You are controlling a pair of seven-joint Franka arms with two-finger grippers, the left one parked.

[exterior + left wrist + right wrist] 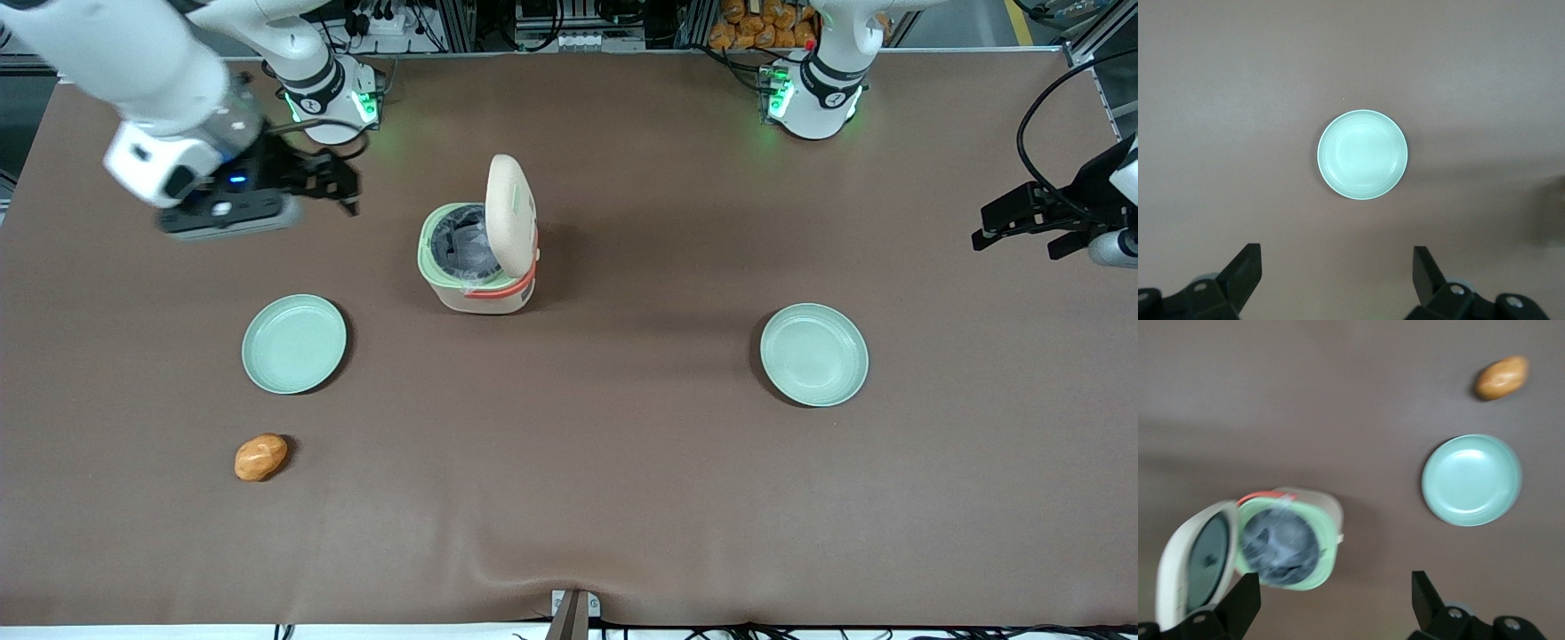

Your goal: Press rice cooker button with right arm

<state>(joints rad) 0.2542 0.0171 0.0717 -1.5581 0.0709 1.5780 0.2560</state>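
The cream-beige rice cooker (480, 267) stands on the brown table with its hinged lid (511, 213) raised upright, showing the pale green rim and dark pot inside. It also shows in the right wrist view (1281, 547), lid swung open. The right arm's gripper (342, 188) hangs above the table, toward the working arm's end from the cooker and farther from the front camera, apart from it. In the right wrist view the gripper (1336, 603) has its fingers wide open and empty, one black finger (1245, 603) next to the cooker's rim.
A pale green plate (294, 344) lies nearer the front camera than the gripper, also in the right wrist view (1471, 480). An orange-brown bread roll (260, 457) lies nearer still. A second green plate (813, 355) lies toward the parked arm's end.
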